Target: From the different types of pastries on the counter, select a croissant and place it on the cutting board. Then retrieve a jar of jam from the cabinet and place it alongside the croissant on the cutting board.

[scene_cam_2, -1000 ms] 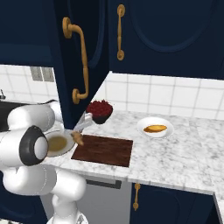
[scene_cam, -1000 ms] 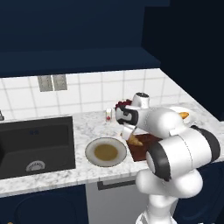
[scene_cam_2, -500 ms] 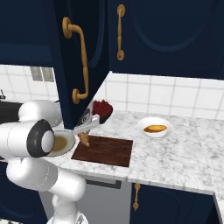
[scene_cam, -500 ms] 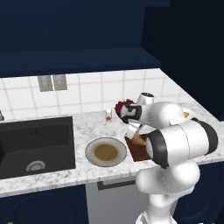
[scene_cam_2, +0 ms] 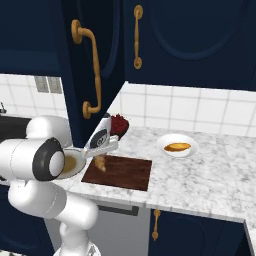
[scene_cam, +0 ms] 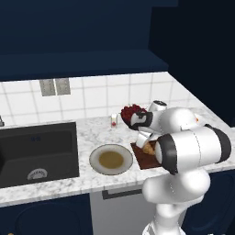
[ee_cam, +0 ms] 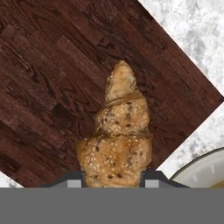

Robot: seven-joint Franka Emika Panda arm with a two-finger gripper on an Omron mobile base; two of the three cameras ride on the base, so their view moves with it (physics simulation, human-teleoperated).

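My gripper [scene_cam_2: 101, 155] is shut on the croissant [scene_cam_2: 101, 163], a golden-brown flaky crescent hanging tip-down just over the left end of the dark wooden cutting board [scene_cam_2: 125, 172]. In the hand view the croissant [ee_cam: 118, 140] sits between the two fingertips, with the board [ee_cam: 52, 87] close beneath and marbled counter [ee_cam: 192, 26] past its edge. From the left base the croissant [scene_cam: 148, 148] shows under the gripper [scene_cam: 148, 141] at the board [scene_cam: 141, 159]. The navy cabinet [scene_cam_2: 107, 60] with its brass handle [scene_cam_2: 95, 75] stands behind. The jar of jam is out of view.
A round beige plate [scene_cam: 110, 159] lies left of the board, close to its edge. Behind stand a dark bowl of red berries [scene_cam_2: 118, 124] and a tiny glass [scene_cam: 114, 120]. Another pastry lies on a white plate [scene_cam_2: 177, 147] to the right. The black sink [scene_cam: 36, 147] is far left.
The gripper has carried the croissant a little to the right and lower, from beside the plate to over the board's left end.
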